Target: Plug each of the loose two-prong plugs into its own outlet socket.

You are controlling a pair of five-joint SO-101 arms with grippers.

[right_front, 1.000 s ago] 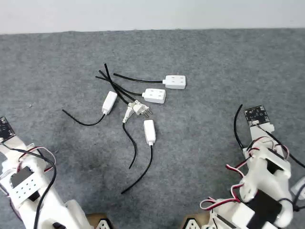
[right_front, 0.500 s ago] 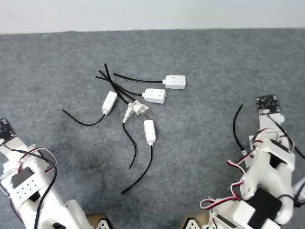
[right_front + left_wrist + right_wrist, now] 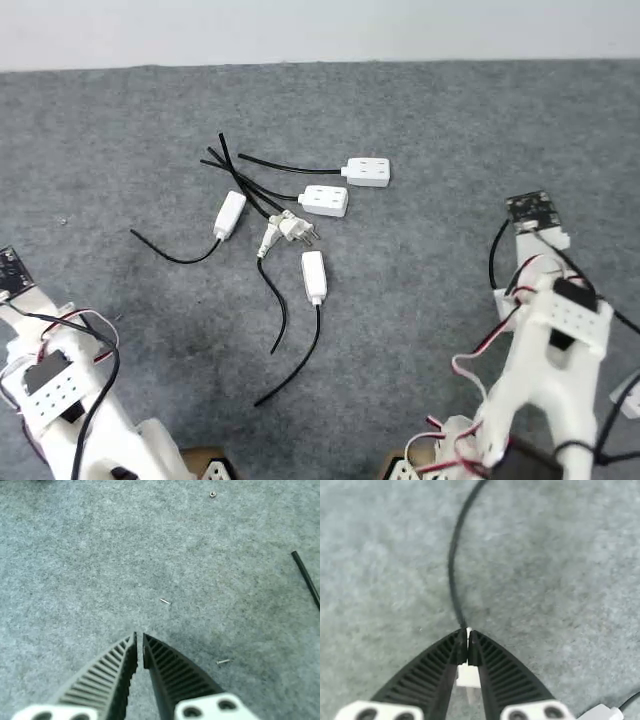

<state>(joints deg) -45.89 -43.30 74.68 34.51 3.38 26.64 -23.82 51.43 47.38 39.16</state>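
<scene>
Right wrist view: the right gripper point(image 3: 468, 632), jaws nearly closed, shows a white plug point(image 3: 468, 676) in their gap, its black cord point(image 3: 452, 565) running straight ahead. The left gripper point(image 3: 139, 637), jaws also narrow, hangs over the carpet point(image 3: 100, 555). The outlet sockets point(image 3: 366, 171) lie upper centre in the high view.

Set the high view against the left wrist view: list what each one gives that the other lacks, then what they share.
High view: the far socket, the near socket, two pronged plugs side by side, two long white corded connectors, and an arm at each near corner.
Left wrist view: the left gripper, jaws together and holding nothing, a small nut and two tiny pins.
Shared: the grey carpet. The wrist view's black cable may be one seen from above, but I cannot tell which.
</scene>
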